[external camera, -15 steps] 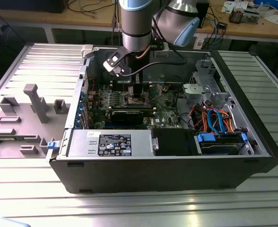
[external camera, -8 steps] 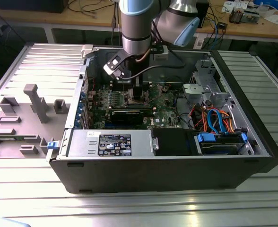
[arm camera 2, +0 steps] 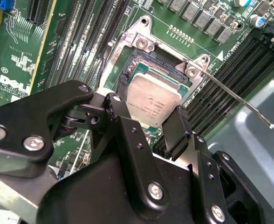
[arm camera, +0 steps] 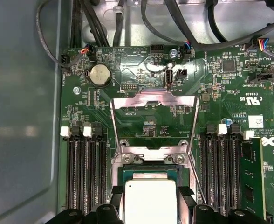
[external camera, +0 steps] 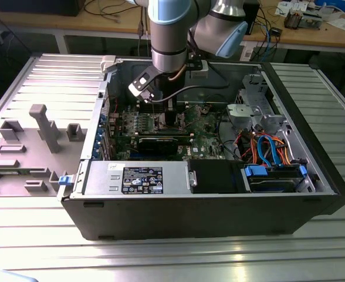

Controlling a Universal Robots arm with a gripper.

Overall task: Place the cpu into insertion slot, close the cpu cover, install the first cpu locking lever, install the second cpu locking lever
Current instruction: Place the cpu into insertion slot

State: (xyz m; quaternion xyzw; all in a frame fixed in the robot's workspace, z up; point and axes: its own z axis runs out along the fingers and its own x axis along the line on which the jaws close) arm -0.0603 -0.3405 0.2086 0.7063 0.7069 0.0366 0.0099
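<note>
The cpu [arm camera 2: 153, 100], a square chip with a silver-grey top, sits between my gripper's [arm camera 2: 148, 108] two black fingers, right over the insertion slot [arm camera 2: 151, 58] on the green board. In the first wrist view the gripper [arm camera: 149, 195] is shut on the cpu [arm camera: 148, 207], above the insertion slot [arm camera: 148, 173]. The cpu cover [arm camera: 151, 99] is swung open and lies back over the board. A thin locking lever [arm camera 2: 239, 100] sticks out free from the socket's corner. In the exterior view the gripper [external camera: 169, 114] reaches down into the open computer case.
Long black memory slots [arm camera: 83, 172] flank the socket on both sides. Cables [arm camera: 174, 18] run along the board's edge and a grey case wall [arm camera: 20, 116] stands close by. A power supply [external camera: 137, 176], a drive bay [external camera: 275, 176] and a long black card [external camera: 163, 143] fill the case.
</note>
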